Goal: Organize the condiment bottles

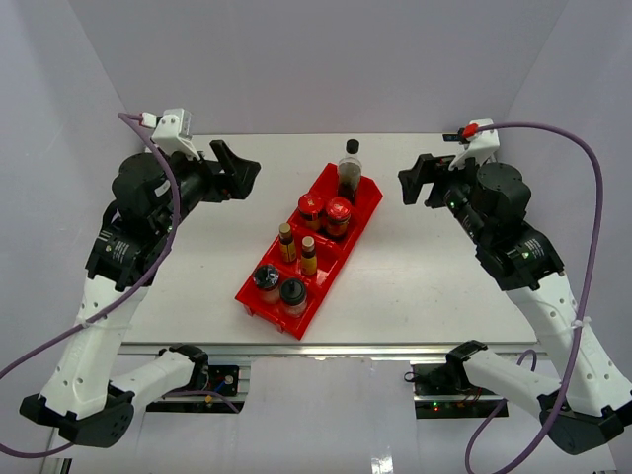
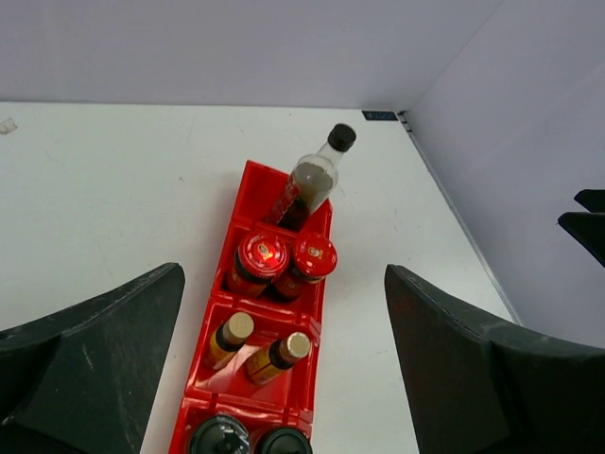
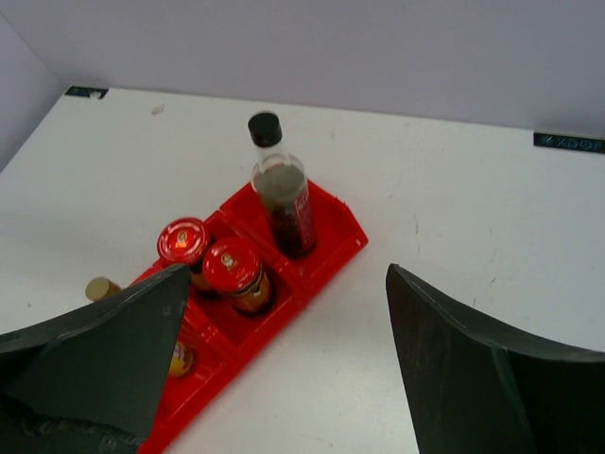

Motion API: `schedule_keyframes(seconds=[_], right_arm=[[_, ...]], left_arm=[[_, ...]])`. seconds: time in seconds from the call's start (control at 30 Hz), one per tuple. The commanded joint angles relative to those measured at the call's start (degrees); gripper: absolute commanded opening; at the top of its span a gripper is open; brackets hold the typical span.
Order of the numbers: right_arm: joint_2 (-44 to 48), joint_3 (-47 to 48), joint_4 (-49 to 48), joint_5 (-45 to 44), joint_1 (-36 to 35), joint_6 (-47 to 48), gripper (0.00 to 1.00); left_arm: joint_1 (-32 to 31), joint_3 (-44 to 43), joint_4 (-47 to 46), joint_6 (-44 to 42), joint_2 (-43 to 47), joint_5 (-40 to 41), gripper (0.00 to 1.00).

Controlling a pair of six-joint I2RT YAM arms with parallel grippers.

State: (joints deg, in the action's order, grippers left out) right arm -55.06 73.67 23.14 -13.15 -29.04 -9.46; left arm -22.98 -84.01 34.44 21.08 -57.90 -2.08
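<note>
All the condiment bottles stand in a long red bin (image 1: pixel 367 212). At its far end is a tall dark-liquid bottle (image 1: pixel 350 176) (image 2: pixel 310 180) (image 3: pixel 282 194). Then come two red-lidded jars (image 1: pixel 310 207) (image 1: pixel 339 211), two slim yellow-labelled bottles (image 1: pixel 286 242) (image 1: pixel 308 255), and two black-lidded jars (image 1: pixel 267 279) (image 1: pixel 292 292) at the near end. My left gripper (image 1: pixel 232 168) (image 2: pixel 284 274) hovers open, left of the bin and above the table. My right gripper (image 1: pixel 415 180) (image 3: pixel 288 274) hovers open to the bin's right. Neither holds or touches anything.
The bin lies diagonally across the white table (image 1: pixel 444 267), its far end towards the right. Grey walls close off the back and both sides. The table's front edge (image 1: pixel 326 346) runs just above the arm bases.
</note>
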Motion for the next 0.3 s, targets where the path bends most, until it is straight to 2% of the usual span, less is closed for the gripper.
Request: schedule_keyframes(seconds=[0.0,0.27], right_arm=[[2.1,-4.6,1.0,2.3,-0.2,-2.5,0.9],[4.2,-6.4,1.6,3.0,-0.2,-3.6,0.9]], left_arm=[[0.3,2.0,1.3,1.2,1.7,-0.5,0.98],[0.3,2.4,1.9,2.4,1.9,-0.4,0.98]])
